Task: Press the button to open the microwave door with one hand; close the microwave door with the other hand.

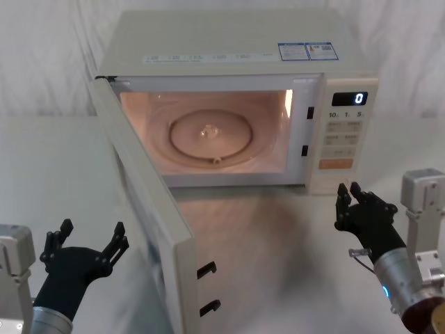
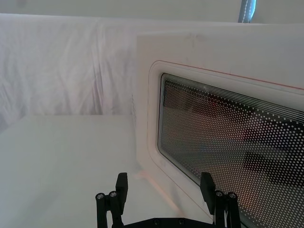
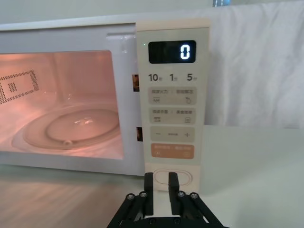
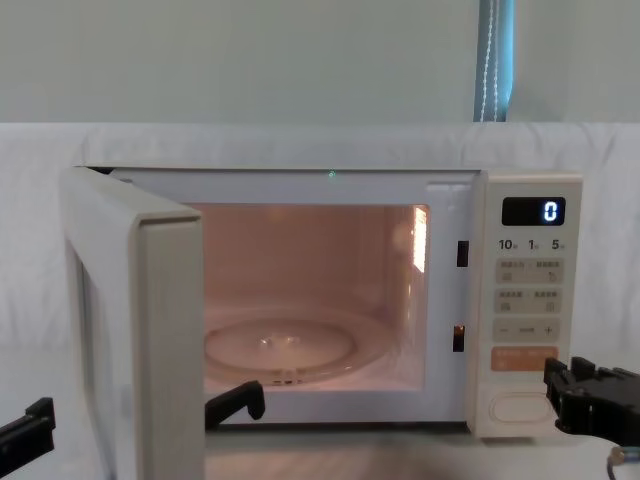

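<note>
Right tool (image 1: 349,189): lower right of the head frame, fingers drawn nearly together, gripping nothing, just in front of the button (image 3: 173,178) at the foot of the control panel. We cannot tell whether it touches the button.

Left tool (image 1: 89,238): lower left of the head frame, fingers spread wide and empty, just outside the outer face of the door (image 2: 228,133), apart from it.

Door: swung wide open, hinged at the left of the microwave (image 1: 229,49); in the head frame it runs from upper left down to bottom centre. Cavity lit, glass turntable (image 1: 208,136) bare.

Step in hand: we judge the opening done and the closing about to start. The next move calls for the left tool to meet the door's outer face and push it round until it latches, with the right tool kept clear of the door's path.

Writing: display (image 3: 172,52) reads "0"; below it "10", "1", "5". An orange key (image 3: 172,151) sits above the button; its lettering is too small to read, as are the key labels and the blue stickers on top.
</note>
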